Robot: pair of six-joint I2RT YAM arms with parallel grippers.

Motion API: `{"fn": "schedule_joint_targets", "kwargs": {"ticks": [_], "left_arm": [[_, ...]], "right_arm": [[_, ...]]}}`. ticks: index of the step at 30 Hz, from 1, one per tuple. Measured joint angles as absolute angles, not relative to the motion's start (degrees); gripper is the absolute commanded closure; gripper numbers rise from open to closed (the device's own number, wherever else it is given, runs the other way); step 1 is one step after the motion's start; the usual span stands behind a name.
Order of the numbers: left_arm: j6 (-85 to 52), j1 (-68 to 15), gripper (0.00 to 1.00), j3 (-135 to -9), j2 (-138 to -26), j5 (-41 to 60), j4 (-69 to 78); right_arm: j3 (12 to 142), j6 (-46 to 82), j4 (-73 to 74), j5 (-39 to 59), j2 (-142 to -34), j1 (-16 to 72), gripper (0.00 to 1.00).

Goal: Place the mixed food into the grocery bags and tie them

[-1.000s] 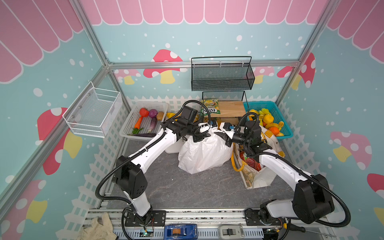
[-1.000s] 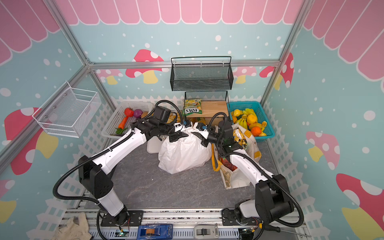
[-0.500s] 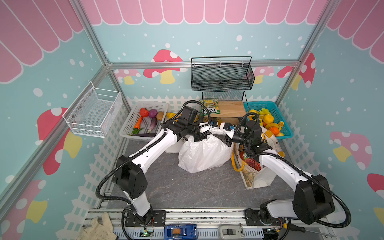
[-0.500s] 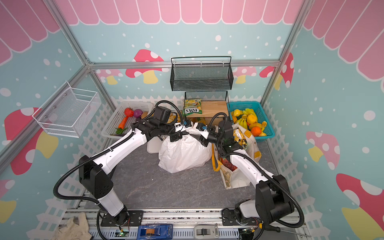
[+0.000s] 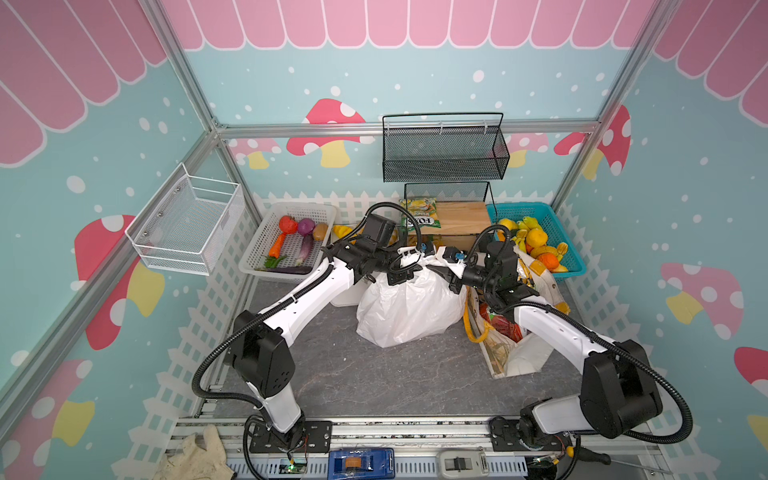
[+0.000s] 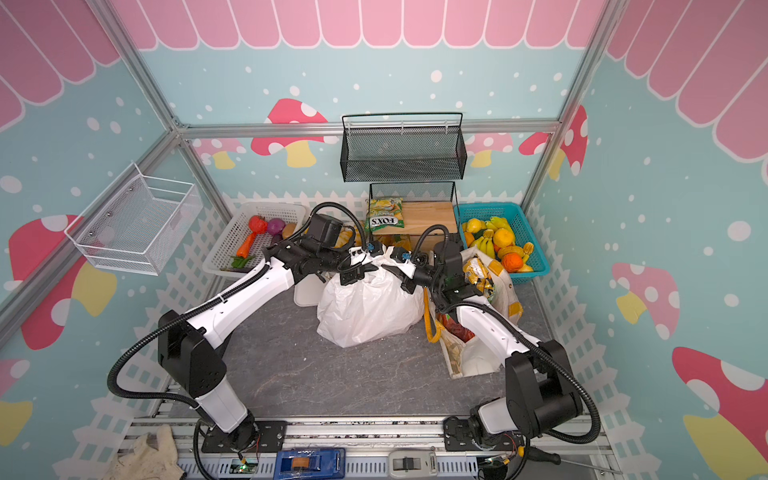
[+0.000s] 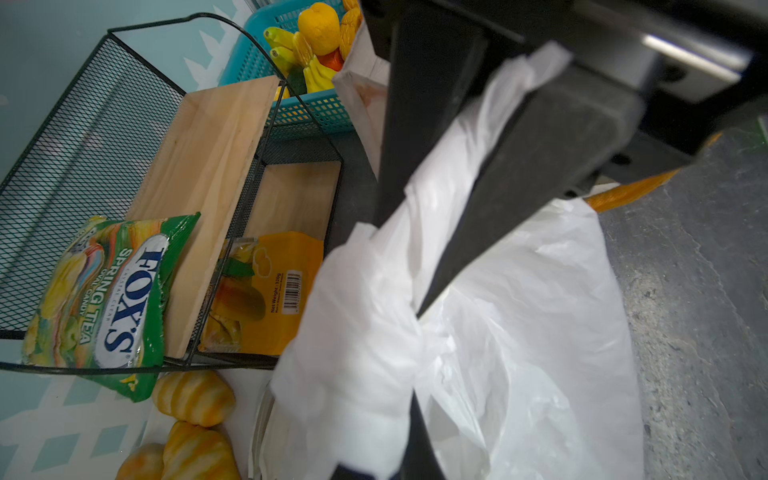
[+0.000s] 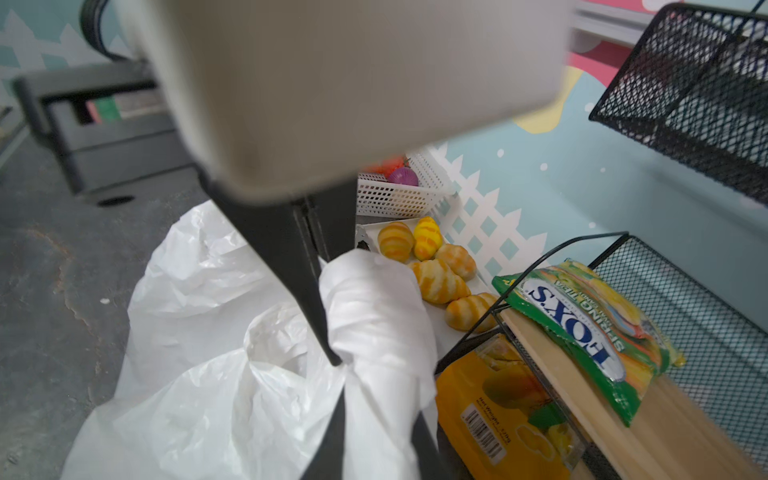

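Observation:
The white plastic grocery bag (image 5: 409, 307) (image 6: 365, 309) stands full at mid-table, its contents hidden. My left gripper (image 5: 409, 261) (image 7: 374, 440) is shut on one twisted handle above the bag's neck. Facing it, my right gripper (image 5: 442, 259) (image 8: 380, 432) is shut on the other handle, and the two handles cross between them. The off-white tote (image 5: 513, 353) (image 6: 467, 357) with yellow handles leans on the right, under my right arm. It holds a red packet (image 5: 500, 326) and a black-and-yellow packet (image 6: 478, 272). A carrot (image 5: 276, 245) and a purple onion (image 5: 306, 226) lie in the white basket (image 5: 259, 259).
Behind the bag is a black wire rack (image 5: 446, 195) with a FOX'S packet (image 5: 422, 214) on its wooden shelf and a yellow packet (image 7: 266, 291) below. Bread rolls (image 8: 436, 266) lie on a white tray. A teal fruit basket (image 5: 569, 262) stands back right. Wire baskets hang on the walls.
My left gripper has closed on its handle above the bag's neck. The bag and the tote have stayed where they were.

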State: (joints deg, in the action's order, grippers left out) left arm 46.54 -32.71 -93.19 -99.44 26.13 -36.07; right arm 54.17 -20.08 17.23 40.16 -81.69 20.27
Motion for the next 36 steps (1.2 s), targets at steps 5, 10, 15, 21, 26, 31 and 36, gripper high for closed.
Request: {"fn": "schedule_joint_targets", "kwargs": {"ticks": [5, 10, 15, 21, 26, 31, 36], "left_arm": [[45.4, -32.6, 0.78, -91.6, -97.9, 24.3, -35.8], [45.4, -32.2, 0.85, -91.4, -97.7, 22.6, -37.1], [44.8, -31.6, 1.0, -93.6, -97.7, 21.6, -39.2], [38.0, -31.6, 1.0, -95.0, -97.6, 21.6, -39.6], [28.4, -31.9, 1.0, -94.6, -95.5, 20.8, -39.6], [18.5, -32.4, 1.0, -92.5, -92.0, 20.8, -39.4], [13.6, -34.3, 1.0, -89.8, -89.6, 19.9, -38.2]], "right_arm": [[54.2, -21.3, 16.8, 37.6, -81.7, 20.8, 0.99], [54.2, -22.1, 15.4, 35.4, -80.9, 20.9, 0.98], [54.2, -24.0, 14.5, 31.7, -79.5, 22.3, 0.95], [54.3, -28.9, 14.3, 21.1, -77.3, 24.9, 0.94], [54.6, -32.7, 14.8, 12.9, -76.9, 26.8, 0.94], [54.6, -34.9, 18.3, 7.7, -76.6, 29.1, 0.95], [54.5, -34.4, 19.9, 8.1, -76.5, 29.4, 1.0]]}}
